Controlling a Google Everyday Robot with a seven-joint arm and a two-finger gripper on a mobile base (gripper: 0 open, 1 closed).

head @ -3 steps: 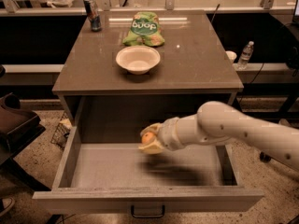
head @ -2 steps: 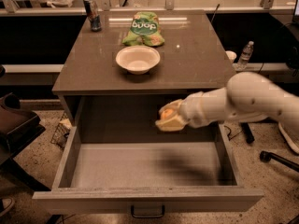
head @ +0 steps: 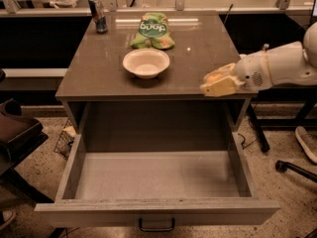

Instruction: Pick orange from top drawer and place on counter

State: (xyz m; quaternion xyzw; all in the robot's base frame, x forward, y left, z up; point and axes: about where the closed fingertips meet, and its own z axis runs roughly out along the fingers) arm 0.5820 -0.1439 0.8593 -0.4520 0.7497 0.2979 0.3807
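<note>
My gripper (head: 214, 83) comes in from the right on a white arm and sits over the front right corner of the counter (head: 99, 68). Its pale fingers are shut on the orange (head: 214, 77), of which only a small part shows between them. The top drawer (head: 153, 175) is pulled wide open below, its grey floor bare, with the dark pull handle (head: 156, 225) at the bottom of its front panel.
On the counter stand a white bowl (head: 146, 62) in the middle, a green snack bag (head: 152, 29) behind it and a drinks can (head: 98, 14) at the back left corner. A dark chair (head: 15, 133) is at the left, chair legs at the right.
My gripper has lifted the orange up out of the drawer and moved right, from inside the drawer to the counter's front right corner.
</note>
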